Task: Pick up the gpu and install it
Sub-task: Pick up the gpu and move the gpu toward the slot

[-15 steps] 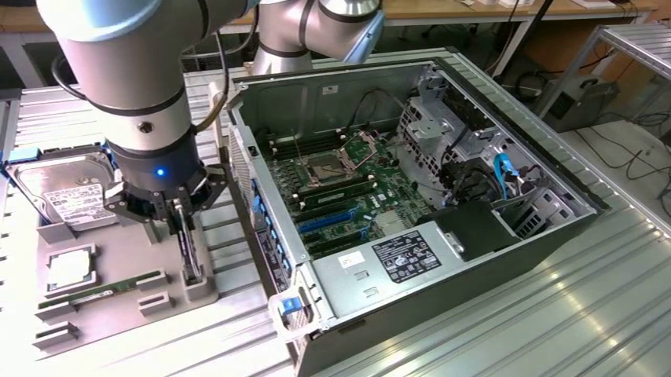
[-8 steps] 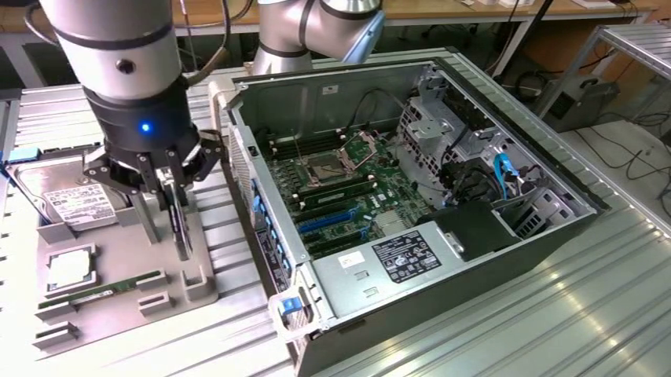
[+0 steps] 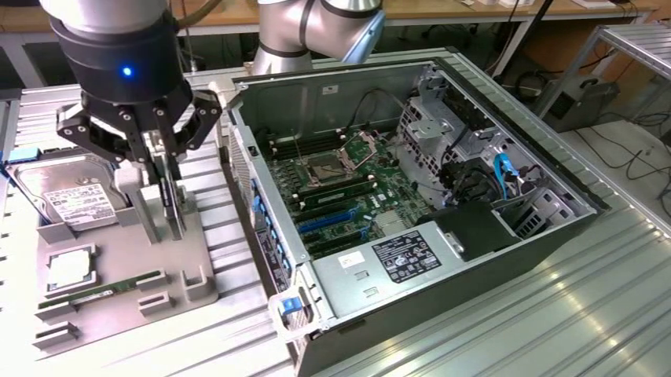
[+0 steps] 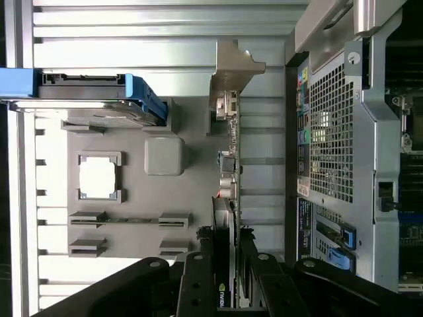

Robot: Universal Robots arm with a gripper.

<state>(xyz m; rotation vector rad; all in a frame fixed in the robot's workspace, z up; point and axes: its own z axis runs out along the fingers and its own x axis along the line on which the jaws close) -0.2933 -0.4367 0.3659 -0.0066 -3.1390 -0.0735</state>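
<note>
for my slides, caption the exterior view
tool holding the upright gpu above the gray parts tray, beside the open computer case

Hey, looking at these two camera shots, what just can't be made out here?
1. Dark flat gpu card with silver end bracket: its faces are unreadable, as it is edge-on in both views and the black pincer covers its top in the exterior view.
2. Silver boxy hard drive: the white label's text is too small in the exterior view.
3. Grey computer case: its near corner is cut off by the exterior view's bottom edge.
</note>
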